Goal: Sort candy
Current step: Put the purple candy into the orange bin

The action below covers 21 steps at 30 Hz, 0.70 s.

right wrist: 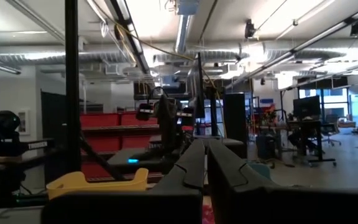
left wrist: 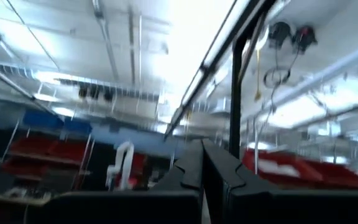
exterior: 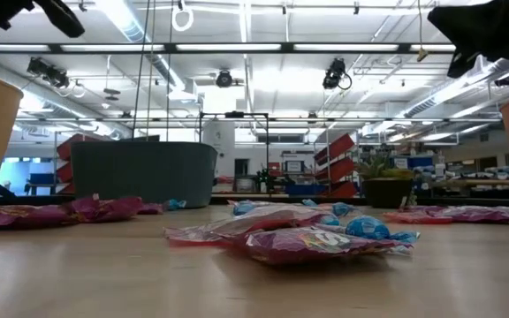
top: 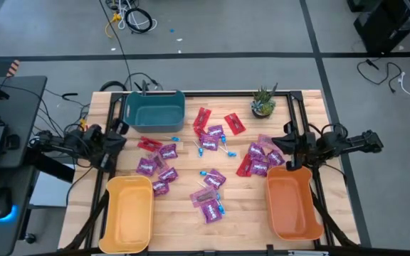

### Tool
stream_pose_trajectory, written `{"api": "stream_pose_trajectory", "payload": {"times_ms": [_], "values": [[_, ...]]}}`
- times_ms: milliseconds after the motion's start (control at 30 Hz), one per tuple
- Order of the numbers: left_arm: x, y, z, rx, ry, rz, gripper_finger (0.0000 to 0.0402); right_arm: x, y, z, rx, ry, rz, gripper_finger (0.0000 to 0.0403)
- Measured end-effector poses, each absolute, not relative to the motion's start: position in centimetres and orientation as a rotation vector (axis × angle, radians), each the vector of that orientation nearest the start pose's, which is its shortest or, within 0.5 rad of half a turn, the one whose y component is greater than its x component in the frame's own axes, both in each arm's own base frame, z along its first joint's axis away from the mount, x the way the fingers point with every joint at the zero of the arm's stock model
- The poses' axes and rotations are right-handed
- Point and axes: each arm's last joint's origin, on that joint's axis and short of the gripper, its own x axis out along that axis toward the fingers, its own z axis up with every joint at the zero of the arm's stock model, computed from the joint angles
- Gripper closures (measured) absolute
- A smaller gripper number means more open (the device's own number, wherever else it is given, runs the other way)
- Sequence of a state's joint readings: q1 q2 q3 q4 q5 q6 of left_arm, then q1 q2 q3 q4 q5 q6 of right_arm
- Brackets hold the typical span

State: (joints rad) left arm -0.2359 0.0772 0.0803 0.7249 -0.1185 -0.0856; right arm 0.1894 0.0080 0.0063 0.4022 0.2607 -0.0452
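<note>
Dark and shut, the left gripper (top: 112,151) is moving at the left edge, holding nothing. Candy (top: 208,167) is strewn unsorted across the middle, between the bins. The right gripper (top: 288,148) is likewise closed, empty, and moving.

Grey floor (top: 262,35), ceiling strip lights (exterior: 237,47), red shelving (right wrist: 107,121)

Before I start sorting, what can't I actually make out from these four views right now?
- Insides of the teal bin, yellow bin and orange bin: the low view shows only outer walls; from above they look bare.
- Candy wrapper print: too small in the high view, blurred in the low view.
- Tabletop: neither wrist view shows it; both look upward past shut fingers into the room.
- Left gripper: its wrist view is blurred.
- Right gripper: nothing shows between its fingers.
</note>
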Motion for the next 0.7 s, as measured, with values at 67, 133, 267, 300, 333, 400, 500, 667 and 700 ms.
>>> {"api": "stream_pose_trajectory", "payload": {"times_ms": [67,133,267,300,333,400,500,667,700], "values": [[7.3,-1.5,24.8,-0.127,-0.707,-0.151,0.0396,8.8,0.9,20.4,0.049,-0.409,-0.080,0.0395],[7.5,-1.9,24.5,0.029,-0.685,-0.209,0.0396,8.7,0.9,20.7,0.057,-0.443,-0.090,0.0397],[7.9,-2.1,24.3,0.087,-0.664,-0.234,0.0396,8.4,0.6,21.2,0.071,-0.494,-0.171,0.0399],[8.0,-2.1,24.3,0.086,-0.664,-0.222,0.0396,8.4,0.6,21.2,0.057,-0.494,-0.177,0.0398],[8.1,-2.1,24.3,0.086,-0.659,-0.219,0.0396,8.4,0.6,21.3,0.044,-0.500,-0.183,0.0397],[8.3,-2.1,24.2,0.087,-0.642,-0.213,0.0396,8.3,0.5,21.3,0.019,-0.502,-0.195,0.0395],[8.5,-2.1,24.1,0.087,-0.627,-0.210,0.0396,8.4,0.6,21.3,0.037,-0.494,-0.190,0.0395],[8.8,-2.2,24.0,0.092,-0.604,-0.212,0.0396,8.4,0.6,21.2,0.019,-0.490,-0.193,0.0397],[8.8,-2.2,24.0,0.102,-0.613,-0.207,0.0396,8.4,0.6,21.2,0.003,-0.485,-0.197,0.0398]]}}
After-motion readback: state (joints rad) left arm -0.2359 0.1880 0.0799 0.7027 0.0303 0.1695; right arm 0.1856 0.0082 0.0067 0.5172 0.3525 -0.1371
